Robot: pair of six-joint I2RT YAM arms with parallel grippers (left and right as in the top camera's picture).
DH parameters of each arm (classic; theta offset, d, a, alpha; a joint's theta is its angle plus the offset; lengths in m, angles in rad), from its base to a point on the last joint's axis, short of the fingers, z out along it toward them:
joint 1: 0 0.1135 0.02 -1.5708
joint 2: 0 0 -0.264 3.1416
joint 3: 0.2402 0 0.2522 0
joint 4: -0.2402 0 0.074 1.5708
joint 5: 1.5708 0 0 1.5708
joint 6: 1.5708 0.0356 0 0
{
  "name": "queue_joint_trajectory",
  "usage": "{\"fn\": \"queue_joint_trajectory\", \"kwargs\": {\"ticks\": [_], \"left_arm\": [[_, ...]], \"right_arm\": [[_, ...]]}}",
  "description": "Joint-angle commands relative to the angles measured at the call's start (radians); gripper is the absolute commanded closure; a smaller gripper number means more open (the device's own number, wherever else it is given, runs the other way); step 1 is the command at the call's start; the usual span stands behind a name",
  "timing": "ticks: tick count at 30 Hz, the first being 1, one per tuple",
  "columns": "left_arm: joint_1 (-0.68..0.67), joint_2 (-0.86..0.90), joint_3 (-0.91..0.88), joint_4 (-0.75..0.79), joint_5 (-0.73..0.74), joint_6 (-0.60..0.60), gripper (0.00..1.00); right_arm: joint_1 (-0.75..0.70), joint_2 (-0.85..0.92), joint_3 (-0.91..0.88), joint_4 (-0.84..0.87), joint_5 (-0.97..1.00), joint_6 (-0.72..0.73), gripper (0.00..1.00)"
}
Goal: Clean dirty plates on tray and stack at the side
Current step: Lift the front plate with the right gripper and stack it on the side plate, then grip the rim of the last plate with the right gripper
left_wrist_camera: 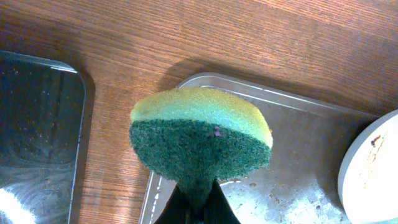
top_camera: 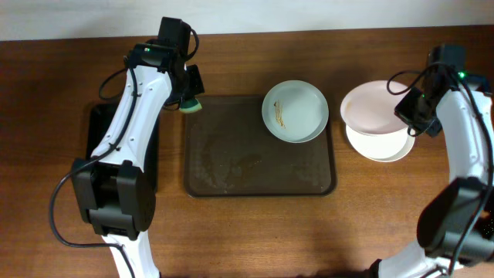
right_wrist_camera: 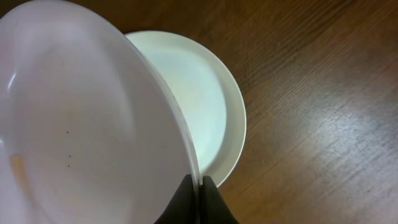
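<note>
The left claw [left_wrist_camera: 198,202] pinches a rounded sponge [left_wrist_camera: 199,140], yellow foam on coarse green scourer, over the far left corner of the textured dark brown tray [top_camera: 247,166] lying mid-way across the worktop [top_camera: 309,232]. A smeared pale blue-green plate [top_camera: 295,111] sits in the tray's far right corner. Near the worktop's right edge, the right claw [right_wrist_camera: 199,185] clamps the rim of a glossy white plate [right_wrist_camera: 81,124], tilted over a second white plate [right_wrist_camera: 208,99].

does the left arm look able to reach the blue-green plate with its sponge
Probably yes. Only bare tray lies between the sponge and the blue-green plate, and the right tool is off to the side, holding a white plate.
</note>
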State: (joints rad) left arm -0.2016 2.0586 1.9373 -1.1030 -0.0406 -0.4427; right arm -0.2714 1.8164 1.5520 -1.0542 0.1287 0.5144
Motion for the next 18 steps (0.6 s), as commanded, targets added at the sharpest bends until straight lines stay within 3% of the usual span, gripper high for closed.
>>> {"fn": "queue_joint_trajectory", "kwargs": {"ticks": [1,15,16,18], "left_arm": [[0.001,-0.014,0.008,-0.001,0.001,-0.015,0.99],[0.001,-0.014,0.008,-0.005,0.0,-0.015,0.99],[0.001,-0.014,0.008,-0.005,0.0,-0.015,0.99],[0.001,-0.014,0.008,-0.005,0.0,-0.015,0.99]], "right_arm": [[-0.013,0.073,-0.006,0.034,0.023,-0.013,0.96],[-0.025,0.132,-0.011,-0.05,0.161,-0.002,0.96],[-0.025,0.132,-0.011,-0.054,0.161,-0.002,0.92],[-0.025,0.132,-0.011,-0.063,0.159,-0.002,0.53]]}}
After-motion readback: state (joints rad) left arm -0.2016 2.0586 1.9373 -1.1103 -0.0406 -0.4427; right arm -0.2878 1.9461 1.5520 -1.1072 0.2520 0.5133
